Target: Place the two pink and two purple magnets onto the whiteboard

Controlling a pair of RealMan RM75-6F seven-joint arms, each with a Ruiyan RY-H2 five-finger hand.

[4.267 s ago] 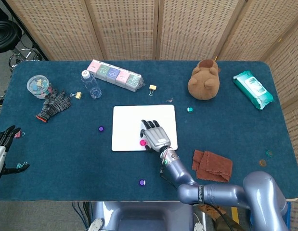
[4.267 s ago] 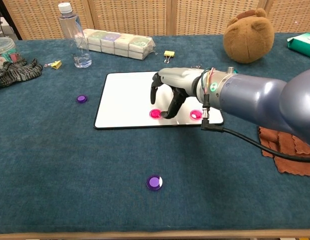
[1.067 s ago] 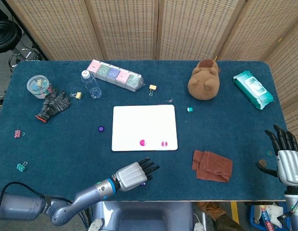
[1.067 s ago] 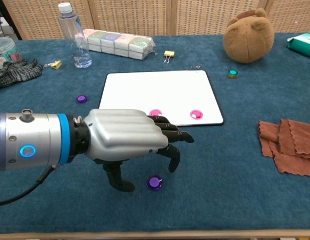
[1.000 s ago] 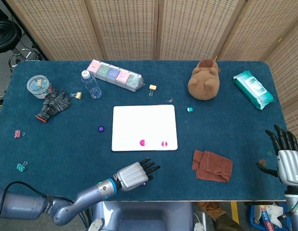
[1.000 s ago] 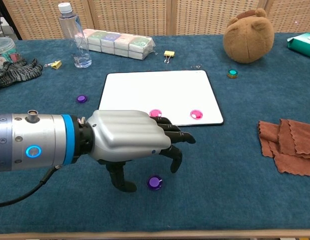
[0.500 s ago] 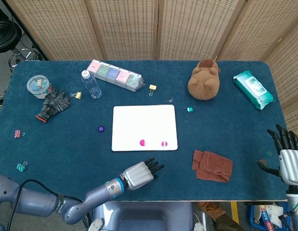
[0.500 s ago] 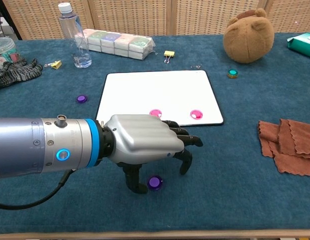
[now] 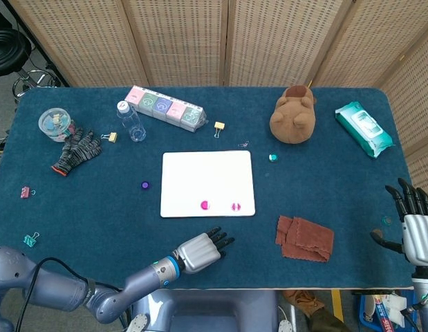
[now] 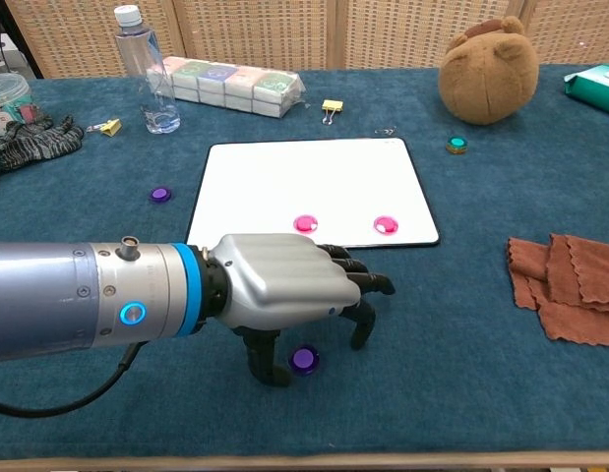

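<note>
1. Left hand [image 10: 284,290] hovers low over the near purple magnet [image 10: 304,359] at the front of the table [image 10: 461,324]. Palm faces down, thumb planted just left of the magnet, other fingers [image 10: 368,285] curled forward past it. Fingers are apart, nothing pinched; whether the thumb touches the magnet, cannot tell.
2. In the head view the left hand [image 9: 200,251] hides that magnet completely.
3. Right hand [image 9: 414,221] is parked above the table's right end, fingers spread, holding nothing.
4. Both pink magnets [image 10: 304,223] [image 10: 385,225] already lie on the whiteboard [image 10: 304,177] near its front edge. Second purple magnet [image 10: 160,194] lies on the table left of the board, apart from it.
5. Judged progress: half done, both purple magnets remaining; current step looks like closing on the near purple one.
6. Risks: the magnet is flat and low on soft cloth, so the fingers may close above it and come up empty, or the thumb may shove it sideways instead of getting under it.
7. A push toward the front could send it off the table edge, which is near.
8. Carrying it to the board, a loose pinch could drop it, or it may snap onto a pink magnet if released close to one.
</note>
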